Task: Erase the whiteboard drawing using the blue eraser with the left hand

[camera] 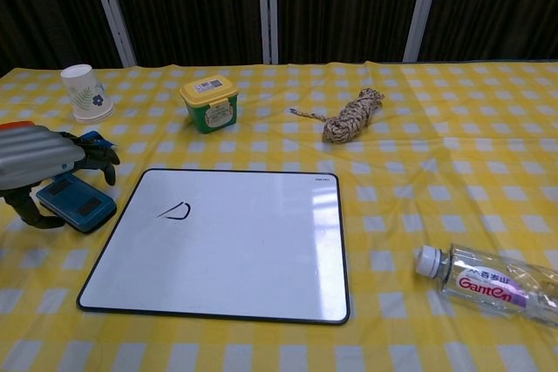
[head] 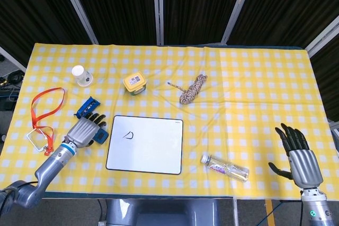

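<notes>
Overhead view of a yellow-and-white checked tablecloth (head: 254,78). The left hand (head: 85,130), fingers spread, lies over the dark blue rectangular eraser (head: 100,137), just left of the black-framed white whiteboard (head: 153,149) bearing a small black drawing (head: 128,135). The right hand (head: 300,157), fingers apart, is at the near right edge, holding nothing.

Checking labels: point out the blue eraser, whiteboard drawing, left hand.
blue eraser (camera: 80,205), chest view, top face.
whiteboard drawing (camera: 175,211), chest view, middle of the mark.
left hand (head: 85,130), head view, back of hand.

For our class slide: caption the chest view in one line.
Left hand hovers over the eraser beside the whiteboard.
</notes>
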`<action>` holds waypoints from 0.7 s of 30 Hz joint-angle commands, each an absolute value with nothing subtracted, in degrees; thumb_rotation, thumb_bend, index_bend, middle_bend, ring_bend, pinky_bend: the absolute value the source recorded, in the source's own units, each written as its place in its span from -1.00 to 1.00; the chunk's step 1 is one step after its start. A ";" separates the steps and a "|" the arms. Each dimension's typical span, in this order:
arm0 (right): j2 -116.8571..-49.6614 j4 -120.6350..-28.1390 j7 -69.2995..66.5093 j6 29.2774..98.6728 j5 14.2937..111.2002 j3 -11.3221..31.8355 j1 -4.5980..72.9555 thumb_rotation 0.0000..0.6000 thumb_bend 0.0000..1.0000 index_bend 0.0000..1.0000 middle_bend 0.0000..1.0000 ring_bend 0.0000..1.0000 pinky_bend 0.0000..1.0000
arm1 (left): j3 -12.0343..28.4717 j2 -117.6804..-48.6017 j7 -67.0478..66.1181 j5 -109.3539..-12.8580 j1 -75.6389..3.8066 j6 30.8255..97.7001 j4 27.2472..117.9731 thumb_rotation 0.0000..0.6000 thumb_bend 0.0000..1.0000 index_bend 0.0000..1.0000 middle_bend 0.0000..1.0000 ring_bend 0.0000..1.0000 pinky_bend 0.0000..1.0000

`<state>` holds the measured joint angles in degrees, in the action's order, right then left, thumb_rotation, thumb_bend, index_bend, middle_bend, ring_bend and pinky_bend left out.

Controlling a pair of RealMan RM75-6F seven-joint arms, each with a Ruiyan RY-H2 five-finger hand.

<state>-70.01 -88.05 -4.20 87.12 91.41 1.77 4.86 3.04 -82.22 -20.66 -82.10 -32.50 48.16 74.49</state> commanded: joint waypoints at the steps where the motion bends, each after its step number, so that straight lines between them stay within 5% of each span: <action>1: -70.00 -88.05 -4.35 87.01 91.32 1.78 4.89 1.00 -0.86 -0.98 -1.00 -1.00 -1.00 | 2.93 -82.77 -21.09 -81.43 -32.74 47.90 74.25 1.00 -0.44 -0.42 -0.75 -0.71 -0.67; 6: -69.95 -87.97 -4.65 86.98 91.21 1.88 4.94 1.00 -0.86 -0.98 -1.00 -1.00 -1.00 | 2.52 -83.63 -22.06 -80.70 -33.03 47.90 73.54 1.00 -0.32 -0.26 -0.59 -0.58 -0.57; 10: -69.94 -87.95 -4.74 87.06 91.22 1.90 4.92 1.00 -0.86 -0.98 -1.00 -1.00 -1.00 | 2.63 -85.03 -21.10 -81.44 -32.69 50.53 72.45 1.00 0.12 0.30 -0.08 -0.15 -0.21; 13: -69.96 -87.94 -4.69 87.03 91.24 1.85 4.91 1.00 -0.85 -0.98 -1.00 -1.00 -1.00 | 2.54 -86.37 -18.97 -83.77 -31.91 54.69 71.03 1.00 0.24 0.51 0.11 0.02 -0.06; 21: -70.00 -88.08 -4.48 87.24 91.39 1.81 4.83 1.00 -0.86 -0.98 -1.00 -1.00 -1.00 | 2.25 -88.18 -9.58 -90.12 -30.98 64.60 67.28 1.00 0.27 0.55 0.15 0.05 -0.03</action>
